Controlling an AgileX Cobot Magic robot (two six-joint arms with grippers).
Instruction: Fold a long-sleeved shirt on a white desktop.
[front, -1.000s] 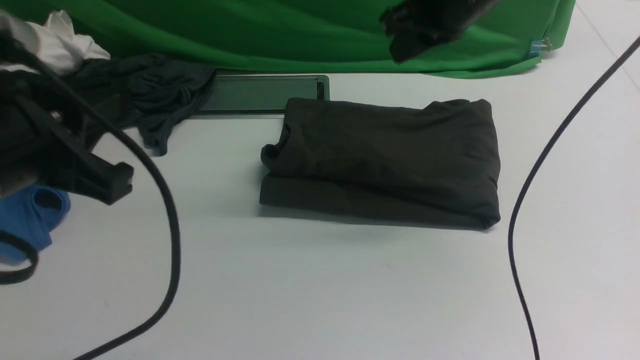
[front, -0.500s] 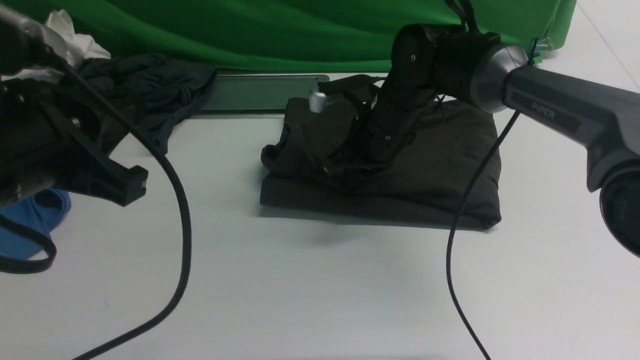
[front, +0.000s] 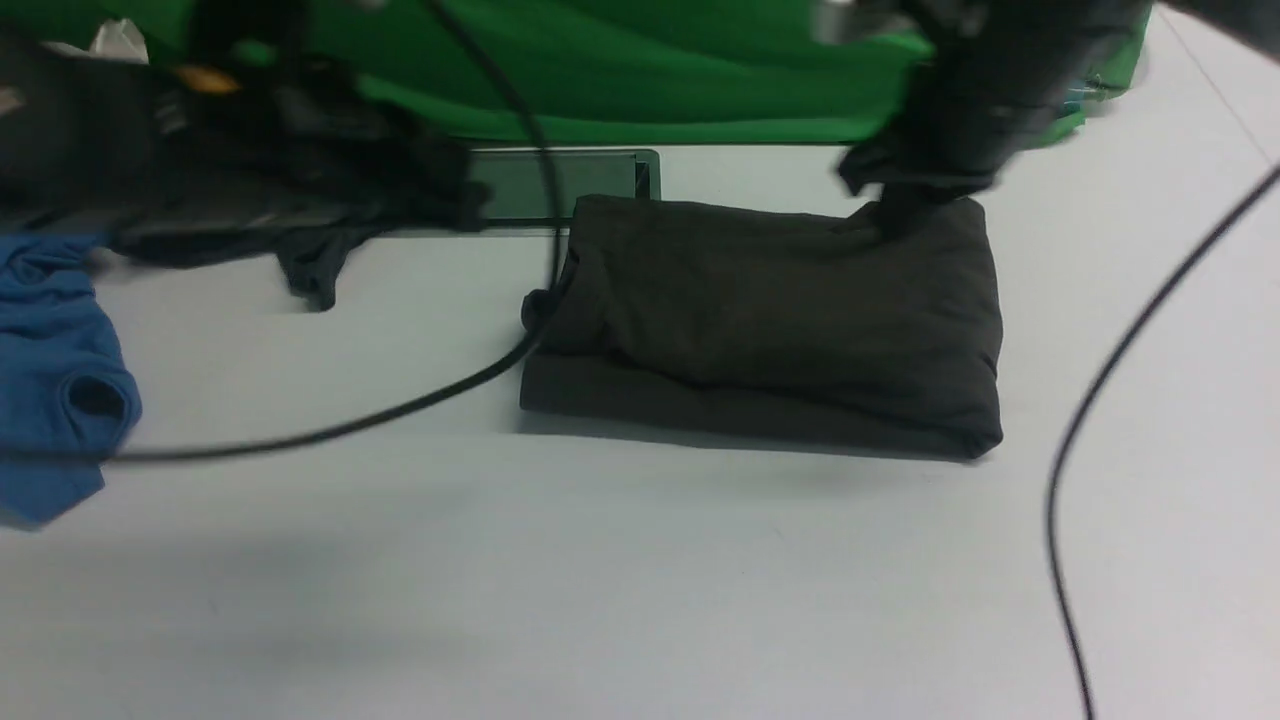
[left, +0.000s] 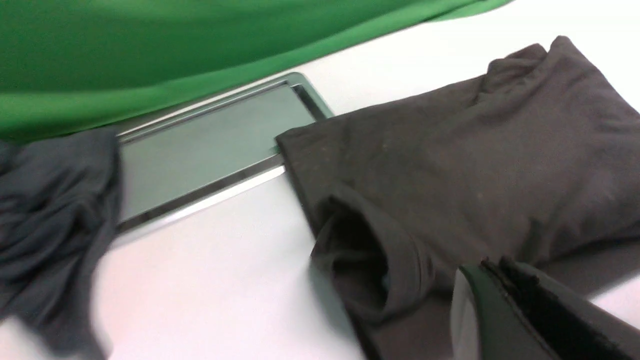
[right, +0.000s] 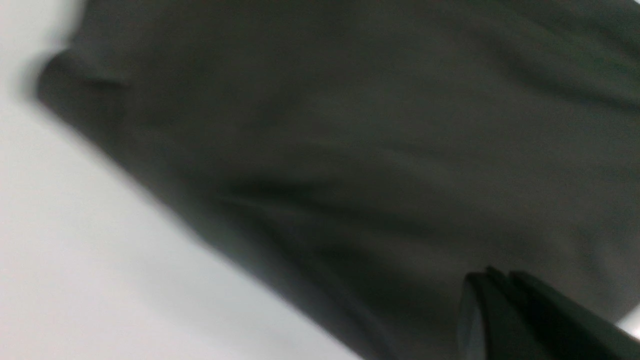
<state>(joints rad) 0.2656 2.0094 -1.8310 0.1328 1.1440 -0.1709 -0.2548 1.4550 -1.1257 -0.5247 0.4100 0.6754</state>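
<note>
In the front view, note the bare white desktop (front: 640, 580) across the lower part of the frame. A dark cable hangs in a loop from the left arm (front: 250, 170), which is blurred in the upper left of the frame. You have the left gripper (left: 495, 267) clenched, with nothing between its fingertips. The right gripper (front: 865, 175), blurred in the upper right of the frame, is likewise clenched and empty. Locate the long-sleeved shirt (front: 800, 310) at center to right of center, folded into a wide bundle; its lower layer shows along the near edge, and a rolled opening protrudes at its left end. At the left edge lies a blue garment (front: 60, 370). Beyond, a grey-green tray (front: 560, 185) sits at upper center, and the green cloth (front: 640, 80) spans the top.
</note>
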